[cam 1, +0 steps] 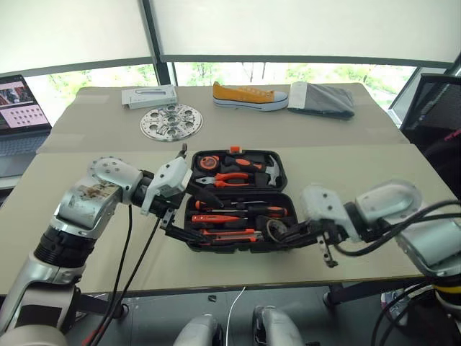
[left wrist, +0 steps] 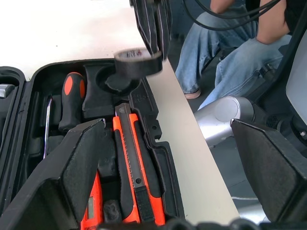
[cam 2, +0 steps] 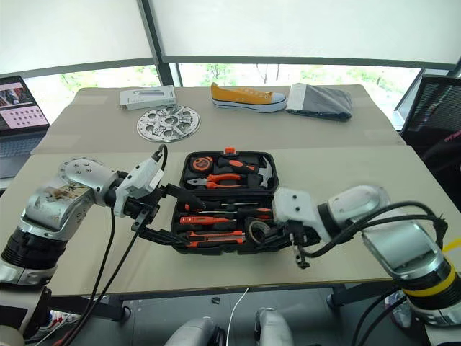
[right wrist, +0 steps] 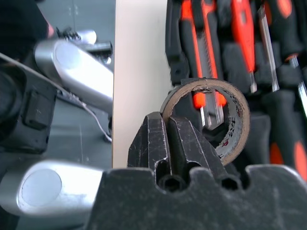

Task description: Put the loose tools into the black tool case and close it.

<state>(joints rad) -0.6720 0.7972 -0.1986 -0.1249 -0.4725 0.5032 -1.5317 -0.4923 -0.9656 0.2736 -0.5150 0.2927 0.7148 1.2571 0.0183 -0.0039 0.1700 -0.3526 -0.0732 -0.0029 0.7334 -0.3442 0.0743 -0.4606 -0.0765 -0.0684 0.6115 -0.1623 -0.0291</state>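
Beige table (cam 1: pixel 86 180) before bright blinded windows (cam 1: pixel 288 29)

— What was everything resting on?
— A beige table (cam 1: pixel 86 180). The open black tool case (cam 1: pixel 234 202) lay near its front edge.
— And farther back?
— A perforated metal disc (cam 1: pixel 171 122), a grey box (cam 1: pixel 149 96), a yellow shoe (cam 1: pixel 249 96) and folded grey cloth (cam 1: pixel 322 99).

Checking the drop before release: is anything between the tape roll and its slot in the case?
Nothing visible. The right gripper, shut on the tape roll, holds it over the round recess of the black tool case, which looks vacant.
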